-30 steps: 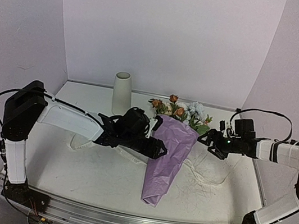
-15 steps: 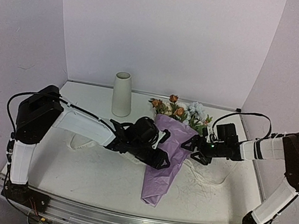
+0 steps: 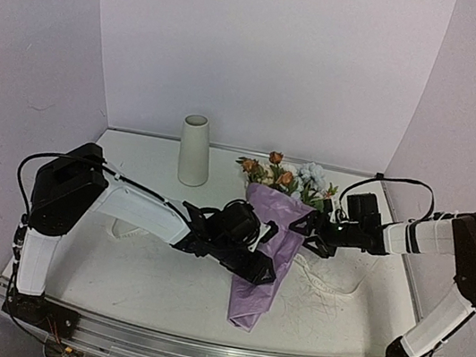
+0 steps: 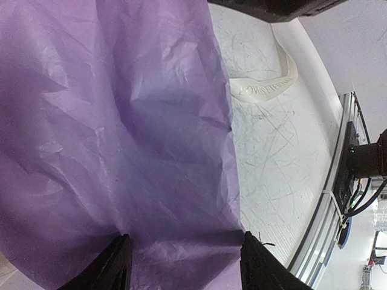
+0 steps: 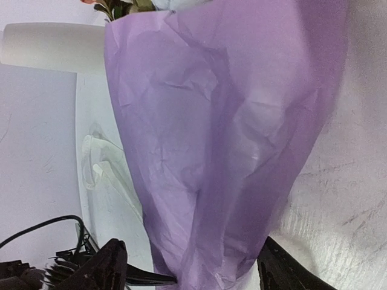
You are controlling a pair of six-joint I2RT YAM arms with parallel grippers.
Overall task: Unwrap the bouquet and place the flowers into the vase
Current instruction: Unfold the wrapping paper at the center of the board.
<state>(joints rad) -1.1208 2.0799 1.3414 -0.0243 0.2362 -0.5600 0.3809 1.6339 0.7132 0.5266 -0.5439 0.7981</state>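
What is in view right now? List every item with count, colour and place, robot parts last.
bouquet: one, lilac paper cone, lying on the table between the two grippers, open end toward the back wall
flowers: several, orange, pale blue, cream, green leaves, sticking out of the cone's far end
vase: one, off-white, upright at the back, left of the flowers
ribbon: count unclear, cream, loose on the table on both sides of the bouquet
table: one, white, under everything
left gripper: one, black, open over the paper's lower part
right gripper: one, black, open at the cone's right edge
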